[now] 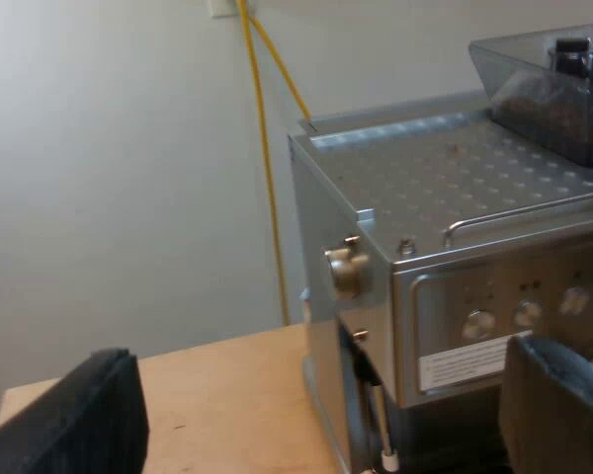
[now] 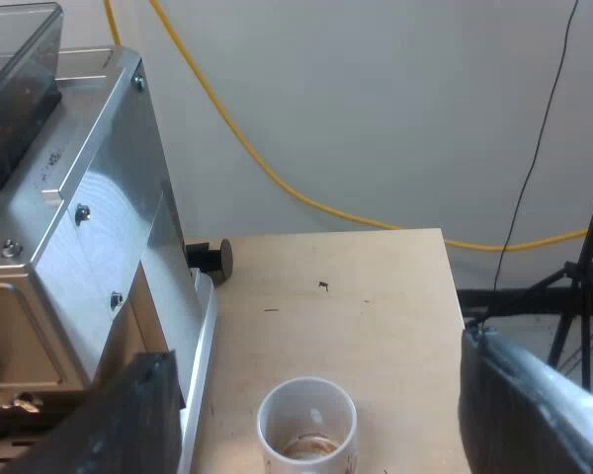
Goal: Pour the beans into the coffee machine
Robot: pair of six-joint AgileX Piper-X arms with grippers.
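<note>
The right gripper point(image 2: 314, 352) hangs with jaws spread wide over the white cup, nearly empty, on the table point(image 2: 376, 306), well in from its edge. The left gripper point(image 1: 321, 354) is also spread, holding nothing. Beyond, the espresso machine's point(image 1: 415, 188) bean hopper point(image 1: 553, 89) holds beans, so the pour looks done; if not, grasp the cup and lift it.

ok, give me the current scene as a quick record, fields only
left hand: open, empty, at a front corner of the espresso machine
right hand: open, empty, above the cup
cup: upright on the table beside the espresso machine, something brown at its bottom
bean hopper: on top of the espresso machine, dark contents, likely beans
held: nothing in either hand
</note>
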